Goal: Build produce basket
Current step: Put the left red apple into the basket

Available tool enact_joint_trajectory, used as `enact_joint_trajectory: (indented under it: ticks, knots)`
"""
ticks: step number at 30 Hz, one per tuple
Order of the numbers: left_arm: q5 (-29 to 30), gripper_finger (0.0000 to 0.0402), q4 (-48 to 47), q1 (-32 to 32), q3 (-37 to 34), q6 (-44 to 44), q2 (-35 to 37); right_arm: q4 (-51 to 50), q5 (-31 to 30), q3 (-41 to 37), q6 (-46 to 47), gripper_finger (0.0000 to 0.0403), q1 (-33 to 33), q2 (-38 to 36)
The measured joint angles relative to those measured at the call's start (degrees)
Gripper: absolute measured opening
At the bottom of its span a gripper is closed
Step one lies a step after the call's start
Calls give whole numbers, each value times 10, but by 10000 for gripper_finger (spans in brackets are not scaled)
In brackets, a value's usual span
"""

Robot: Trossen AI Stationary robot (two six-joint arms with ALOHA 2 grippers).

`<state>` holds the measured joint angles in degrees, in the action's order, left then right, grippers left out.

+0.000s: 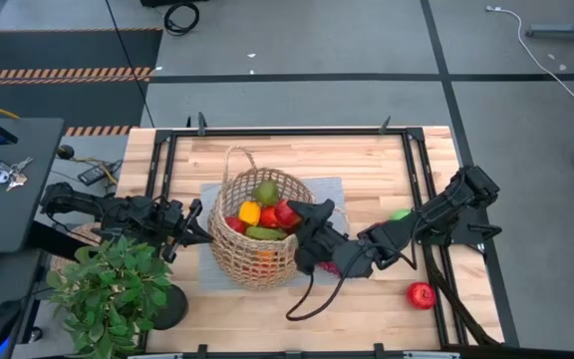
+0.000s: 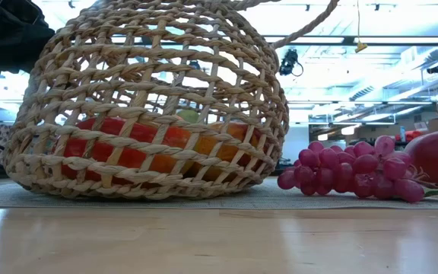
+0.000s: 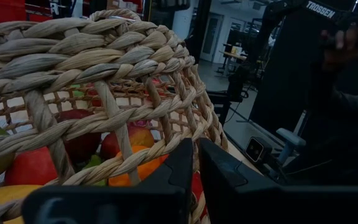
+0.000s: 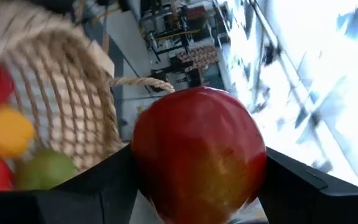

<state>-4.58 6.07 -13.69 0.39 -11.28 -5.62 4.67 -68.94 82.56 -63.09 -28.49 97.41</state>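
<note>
Right wrist view, right gripper (image 4: 197,186) clamping apple (image 4: 197,155), left gripper (image 3: 194,168) beside basket (image 3: 104,62)

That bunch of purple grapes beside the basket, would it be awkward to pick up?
Probably. The grapes form a loose, knobbly cluster lying flat, so it would likely sag and swing when lifted. Single berries might squash or detach. It seems unlikely to roll.

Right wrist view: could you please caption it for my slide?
Right gripper holds a red-orange apple beside the fruit-filled wicker basket.

Bright overhead room light; right wrist view blurred, glary.
</note>
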Motion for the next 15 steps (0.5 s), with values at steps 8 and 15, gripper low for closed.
enact_joint_trajectory:
  ticks: [8,15]
  knots:
    - [0,28,0,0,0,0,0,0,-6,0,427,279,43,0]
    - [0,36,0,0,0,0,0,-1,16,0,586,279,89,0]
